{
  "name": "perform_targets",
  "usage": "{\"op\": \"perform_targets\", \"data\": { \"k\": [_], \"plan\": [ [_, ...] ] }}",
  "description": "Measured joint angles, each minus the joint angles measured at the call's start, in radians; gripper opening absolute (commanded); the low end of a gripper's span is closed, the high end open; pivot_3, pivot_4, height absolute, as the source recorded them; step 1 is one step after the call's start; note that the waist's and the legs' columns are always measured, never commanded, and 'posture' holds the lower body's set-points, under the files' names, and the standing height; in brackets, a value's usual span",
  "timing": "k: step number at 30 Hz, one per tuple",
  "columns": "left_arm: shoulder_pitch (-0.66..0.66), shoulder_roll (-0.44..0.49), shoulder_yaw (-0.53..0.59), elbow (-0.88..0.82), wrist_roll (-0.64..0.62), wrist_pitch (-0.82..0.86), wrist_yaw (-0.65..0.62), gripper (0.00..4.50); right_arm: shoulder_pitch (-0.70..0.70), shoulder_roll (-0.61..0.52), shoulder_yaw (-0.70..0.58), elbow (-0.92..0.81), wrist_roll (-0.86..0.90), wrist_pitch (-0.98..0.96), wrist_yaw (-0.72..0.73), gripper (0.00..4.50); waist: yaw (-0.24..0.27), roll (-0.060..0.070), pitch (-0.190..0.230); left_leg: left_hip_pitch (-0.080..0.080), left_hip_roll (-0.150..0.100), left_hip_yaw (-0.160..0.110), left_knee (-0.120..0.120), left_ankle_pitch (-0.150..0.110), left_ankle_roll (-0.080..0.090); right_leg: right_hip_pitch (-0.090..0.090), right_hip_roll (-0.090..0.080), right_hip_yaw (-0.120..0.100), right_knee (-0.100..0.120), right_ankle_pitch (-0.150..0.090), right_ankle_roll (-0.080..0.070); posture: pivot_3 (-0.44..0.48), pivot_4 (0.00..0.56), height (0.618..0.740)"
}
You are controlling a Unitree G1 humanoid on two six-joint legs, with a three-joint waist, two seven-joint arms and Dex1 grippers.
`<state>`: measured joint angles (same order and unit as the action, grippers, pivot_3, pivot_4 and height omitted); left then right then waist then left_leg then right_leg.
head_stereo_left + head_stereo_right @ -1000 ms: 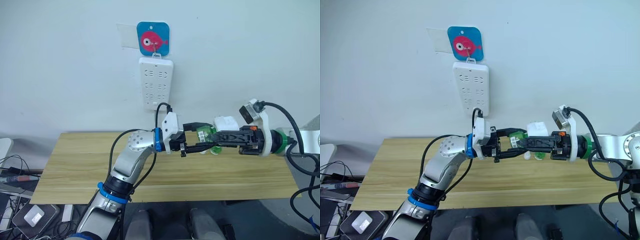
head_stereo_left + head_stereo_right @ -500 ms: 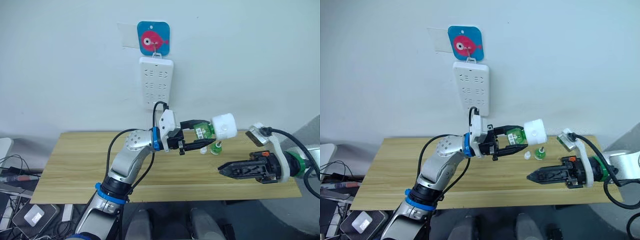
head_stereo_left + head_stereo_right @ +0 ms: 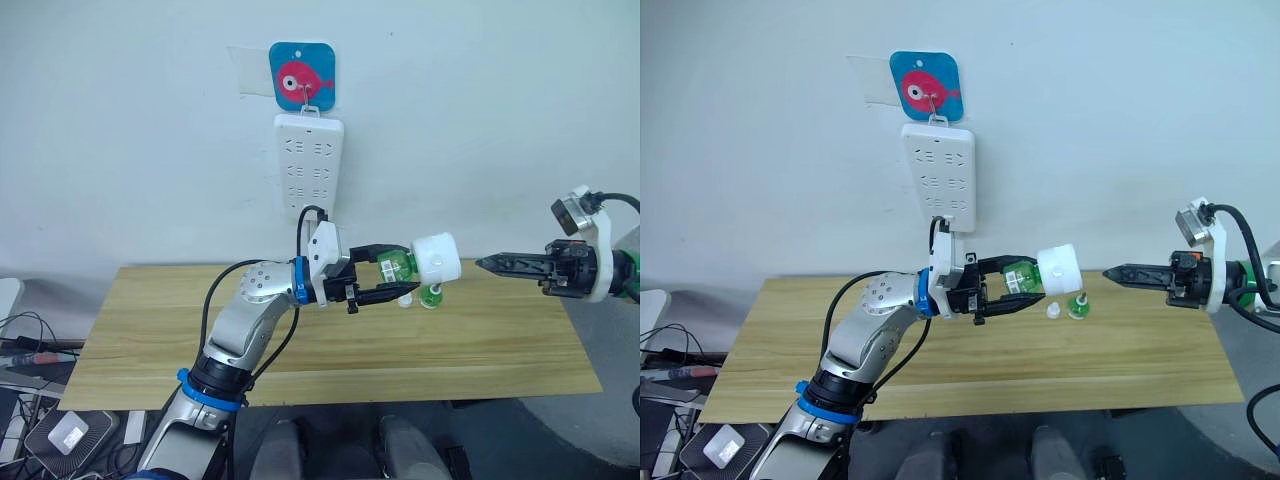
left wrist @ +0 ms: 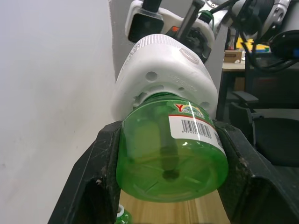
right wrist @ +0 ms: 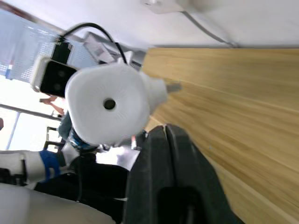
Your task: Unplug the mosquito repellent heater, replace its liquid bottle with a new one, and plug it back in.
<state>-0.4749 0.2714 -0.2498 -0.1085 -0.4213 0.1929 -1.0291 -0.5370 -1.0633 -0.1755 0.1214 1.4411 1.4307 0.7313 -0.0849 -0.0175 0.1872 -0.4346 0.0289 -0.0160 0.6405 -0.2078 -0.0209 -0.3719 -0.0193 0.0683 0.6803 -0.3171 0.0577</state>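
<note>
L gripper [image 3: 385, 281] clamps the green bottle [image 3: 400, 266] w/ heater [image 3: 437, 259] on its end, held mid-air over the table [image 3: 150, 340] — R gripper [image 3: 487, 263], fingers together & empty, is close to the heater — a loose thread joint could drop the heater.

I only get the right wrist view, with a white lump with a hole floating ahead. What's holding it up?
Observer: The left tool is shut on a green bottle fitted into that heater.
Operator: Is it plugged in?
Observer: No, it's in the air, apart from the power strip on the wall.
Operator: Anything on the table nearby?
Observer: Another green bottle and a white cap stand on the table.
</note>
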Motion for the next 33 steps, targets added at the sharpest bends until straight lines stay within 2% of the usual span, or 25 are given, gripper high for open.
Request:
{"op": "perform_targets", "data": {
  "k": [8,16,33],
  "plan": [
    [0.030,-0.001,-0.001,-0.023,-0.004,0.017,-0.008,2.27,-0.066,0.096,-0.016,-0.003,0.069,0.071,-0.099,0.01,0.002,0.000,0.000,0.000,0.000,0.000,0.000,0.000,0.000,0.000,0.000,0.000,0.000,0.000,0.000,-0.107,0.174,0.740],
    [0.031,-0.005,-0.002,-0.029,-0.004,0.017,-0.005,2.27,-0.072,0.112,-0.030,-0.003,0.085,0.098,-0.143,0.01,0.003,0.000,0.000,0.000,0.000,0.000,0.000,0.000,0.000,0.000,0.000,0.000,0.000,0.000,0.000,-0.109,0.169,0.740],
    [0.030,-0.014,-0.001,-0.029,0.003,0.012,0.012,2.27,-0.059,0.101,-0.034,-0.034,0.245,0.085,-0.253,0.01,0.002,0.000,0.000,0.000,0.000,0.000,0.000,0.000,0.000,0.000,0.000,0.000,0.000,0.000,0.000,-0.110,0.168,0.740]
  ]
}}
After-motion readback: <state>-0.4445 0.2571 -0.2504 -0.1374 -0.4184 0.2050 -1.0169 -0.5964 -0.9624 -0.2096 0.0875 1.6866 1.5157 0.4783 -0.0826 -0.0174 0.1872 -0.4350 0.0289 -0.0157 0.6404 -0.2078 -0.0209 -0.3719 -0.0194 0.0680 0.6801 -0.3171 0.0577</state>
